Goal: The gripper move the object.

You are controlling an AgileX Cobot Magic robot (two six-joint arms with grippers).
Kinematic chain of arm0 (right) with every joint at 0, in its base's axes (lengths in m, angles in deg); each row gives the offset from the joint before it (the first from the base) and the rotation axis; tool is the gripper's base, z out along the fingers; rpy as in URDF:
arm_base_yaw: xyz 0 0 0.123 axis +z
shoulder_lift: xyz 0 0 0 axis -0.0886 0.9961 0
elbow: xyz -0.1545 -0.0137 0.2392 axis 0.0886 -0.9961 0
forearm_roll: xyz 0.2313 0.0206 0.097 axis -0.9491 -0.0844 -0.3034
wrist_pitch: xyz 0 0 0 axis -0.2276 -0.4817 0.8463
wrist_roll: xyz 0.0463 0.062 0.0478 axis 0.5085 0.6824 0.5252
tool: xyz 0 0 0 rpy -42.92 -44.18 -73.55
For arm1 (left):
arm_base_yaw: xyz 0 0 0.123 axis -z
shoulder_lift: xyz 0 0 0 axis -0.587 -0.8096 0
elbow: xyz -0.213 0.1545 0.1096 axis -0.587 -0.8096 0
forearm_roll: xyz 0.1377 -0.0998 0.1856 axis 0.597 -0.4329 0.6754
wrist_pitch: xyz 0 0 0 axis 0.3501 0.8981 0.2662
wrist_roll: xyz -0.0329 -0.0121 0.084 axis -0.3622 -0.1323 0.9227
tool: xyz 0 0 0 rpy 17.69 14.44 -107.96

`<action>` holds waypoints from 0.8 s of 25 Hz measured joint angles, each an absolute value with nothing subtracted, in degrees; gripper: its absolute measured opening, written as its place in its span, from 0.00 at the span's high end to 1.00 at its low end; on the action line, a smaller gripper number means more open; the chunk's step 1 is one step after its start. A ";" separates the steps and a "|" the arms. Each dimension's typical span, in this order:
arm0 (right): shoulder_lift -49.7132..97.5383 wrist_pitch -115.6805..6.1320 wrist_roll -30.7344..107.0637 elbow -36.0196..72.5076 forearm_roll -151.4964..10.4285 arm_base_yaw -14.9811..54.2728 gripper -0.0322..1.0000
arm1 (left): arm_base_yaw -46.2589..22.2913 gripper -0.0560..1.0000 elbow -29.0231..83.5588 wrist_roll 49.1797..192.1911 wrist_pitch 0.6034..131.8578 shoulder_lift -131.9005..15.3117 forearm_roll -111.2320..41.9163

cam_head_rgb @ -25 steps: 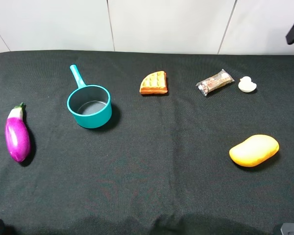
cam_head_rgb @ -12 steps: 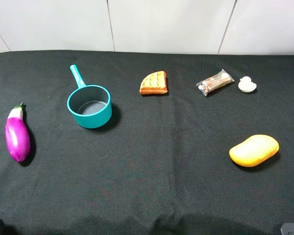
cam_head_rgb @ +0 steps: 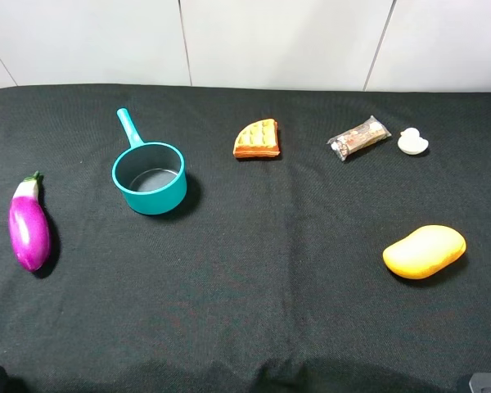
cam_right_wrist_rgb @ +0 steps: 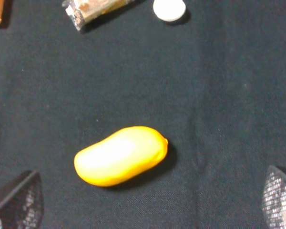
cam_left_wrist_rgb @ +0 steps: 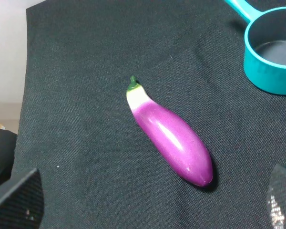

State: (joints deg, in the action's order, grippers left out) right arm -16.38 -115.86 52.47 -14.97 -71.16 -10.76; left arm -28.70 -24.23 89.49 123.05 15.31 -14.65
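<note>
One small cream-white duck (cam_head_rgb: 412,142) sits on the black cloth (cam_head_rgb: 262,270) toward two o'clock from the cloth's middle, upright and touched by nothing; the right wrist view catches it as a pale round shape (cam_right_wrist_rgb: 169,9) at the frame's edge. Just beside it, toward its nine o'clock, lies one clear-wrapped snack bar (cam_head_rgb: 358,137), angled, close to the duck but apart from it. One yellow-orange mango (cam_head_rgb: 424,251) rests at about six o'clock from the duck, well apart, lying on its side. Farther out at nine o'clock from the duck, past the snack bar, is one waffle wedge (cam_head_rgb: 257,139), flat on the cloth. One teal saucepan (cam_head_rgb: 149,177) stands upright farther on in the same direction, its handle pointing to about eleven o'clock. One purple eggplant (cam_head_rgb: 29,225) lies at the far nine o'clock side of the cloth, green stem toward twelve. That makes six items, one of each kind. The left gripper (cam_left_wrist_rgb: 148,202) hangs off to the near side of the eggplant with both dark fingertips (cam_left_wrist_rgb: 16,198) spread wide to the frame corners, gripping nothing. The right gripper (cam_right_wrist_rgb: 148,202) hangs off to the near side of the mango, its fingertips (cam_right_wrist_rgb: 279,198) likewise spread wide and empty.
</note>
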 joint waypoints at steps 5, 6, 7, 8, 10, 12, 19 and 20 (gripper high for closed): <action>-27.04 -114.27 52.47 -20.62 -69.21 -10.76 0.30 | -28.70 0.01 -24.23 89.49 123.05 15.31 -14.65; -29.10 -113.48 52.47 -21.75 -68.91 -10.76 0.30 | -28.70 0.01 -24.23 89.49 123.05 15.31 -14.65; -31.08 -112.76 52.47 -22.85 -68.67 -10.76 0.30 | -28.70 0.01 -24.23 89.49 123.05 15.31 -14.65; -32.65 -112.12 52.47 -23.70 -68.44 -10.76 0.30 | -28.70 0.01 -24.23 89.49 123.05 15.31 -14.65; -35.89 -110.78 52.47 -25.60 -67.87 -10.76 0.30 | -28.70 0.01 -24.23 89.49 123.05 15.31 -14.65; -38.84 -109.45 52.47 -27.61 -67.57 -10.76 0.30 | -28.70 0.01 -24.23 89.49 123.05 15.31 -14.65; -48.12 -105.07 56.71 -33.32 -66.66 -10.76 0.30 | -28.70 0.01 -24.23 89.49 123.05 15.31 -14.65; -48.12 -105.07 56.71 -33.32 -66.66 -10.76 0.30 | -28.70 0.01 -24.23 89.49 123.05 15.31 -14.65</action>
